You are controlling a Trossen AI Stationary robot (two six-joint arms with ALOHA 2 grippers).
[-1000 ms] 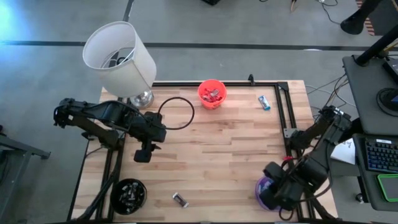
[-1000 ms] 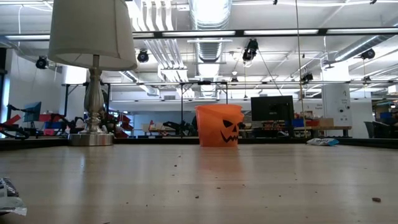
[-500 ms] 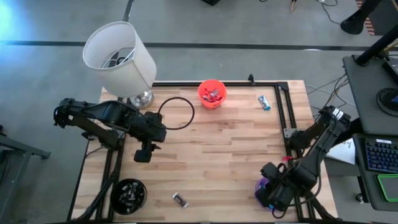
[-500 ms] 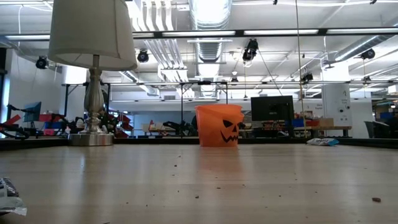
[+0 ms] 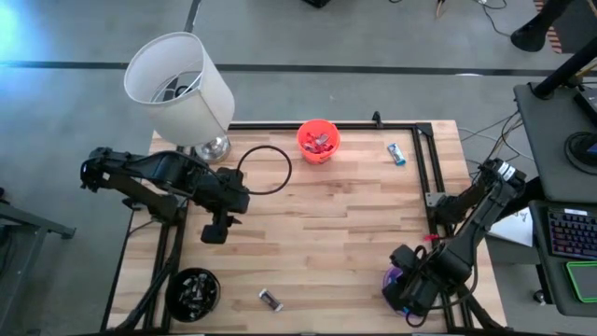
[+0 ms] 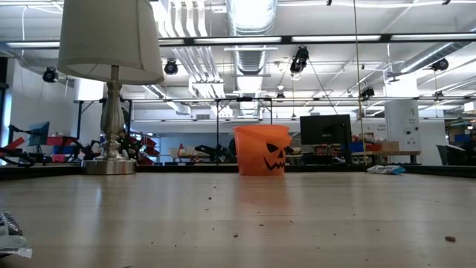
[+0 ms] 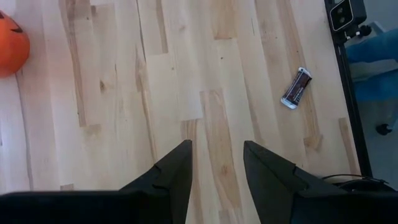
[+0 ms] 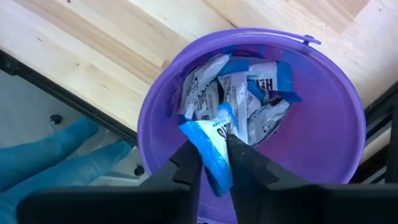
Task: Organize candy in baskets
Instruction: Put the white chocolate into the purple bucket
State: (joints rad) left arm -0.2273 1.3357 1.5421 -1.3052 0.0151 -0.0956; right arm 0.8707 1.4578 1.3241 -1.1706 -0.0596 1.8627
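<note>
Shift of my right gripper: a second ago it was already hanging over the purple basket, and it has since moved mainly down toward the basket's open mouth. It has barely moved in the last half second.

A blue candy sits between my right fingers. Both pads are still touching its wrapper, so I read it as gripped, not dropped yet. It hangs just over the pile of white and blue wrappers already inside.

Nothing else has moved. My left gripper waits in the same spot, well away from the purple basket on the opposite side of the table. Its fingers are spread with only bare wood between them.

For the task, this candy is carried and lined up, and only the release is left. Since it is inside the rim line, I think it should fall in cleanly.

Still loose on the table:
- A dark candy lies between the purple basket and the black basket.
- A light blue candy lies well apart from the purple basket, toward the orange basket.

By my guess, sorting is nearly done, with two pickups left after this drop.
</note>
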